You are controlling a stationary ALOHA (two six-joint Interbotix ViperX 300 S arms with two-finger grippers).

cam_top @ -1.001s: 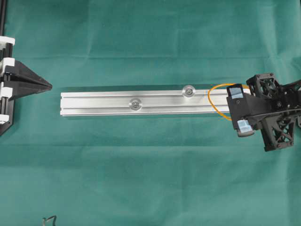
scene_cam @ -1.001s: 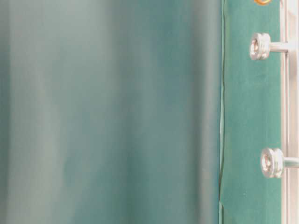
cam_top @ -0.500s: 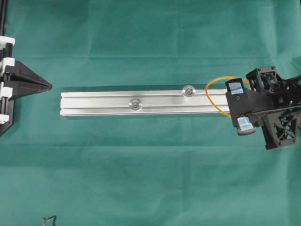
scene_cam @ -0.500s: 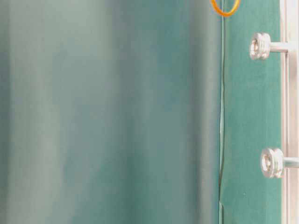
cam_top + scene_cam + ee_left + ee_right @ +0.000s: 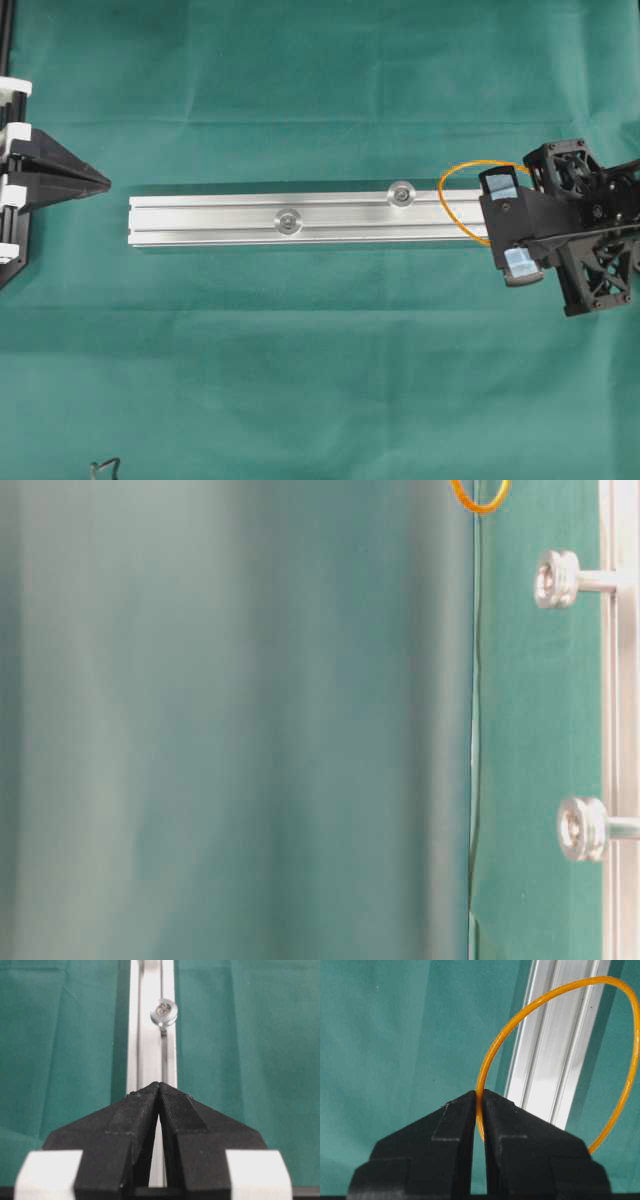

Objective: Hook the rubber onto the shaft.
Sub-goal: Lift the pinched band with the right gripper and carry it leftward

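The rubber [image 5: 441,200] is a thin orange loop, and my right gripper [image 5: 488,222] is shut on it at the right end of the silver rail [image 5: 200,220]. In the right wrist view the rubber [image 5: 602,980] stands up from the closed fingertips of that gripper [image 5: 480,1093], arching over the rail [image 5: 555,1060]. Only its lowest curve [image 5: 480,509] shows at table level. Two silver shafts [image 5: 401,193] [image 5: 288,222] stand on the rail, left of the loop and apart from it. My left gripper [image 5: 106,183] rests shut and empty beyond the rail's left end, facing the nearer shaft [image 5: 163,1011].
Green cloth covers the whole table. A small dark wire scrap [image 5: 105,467] lies at the front left edge. At table level both shafts [image 5: 556,578] [image 5: 582,828] jut out from the rail on the right.
A second ago the loop lay lower across the rail end. My right gripper has since lifted it a little, and its curve has moved left in the table-level view. The left arm is still.
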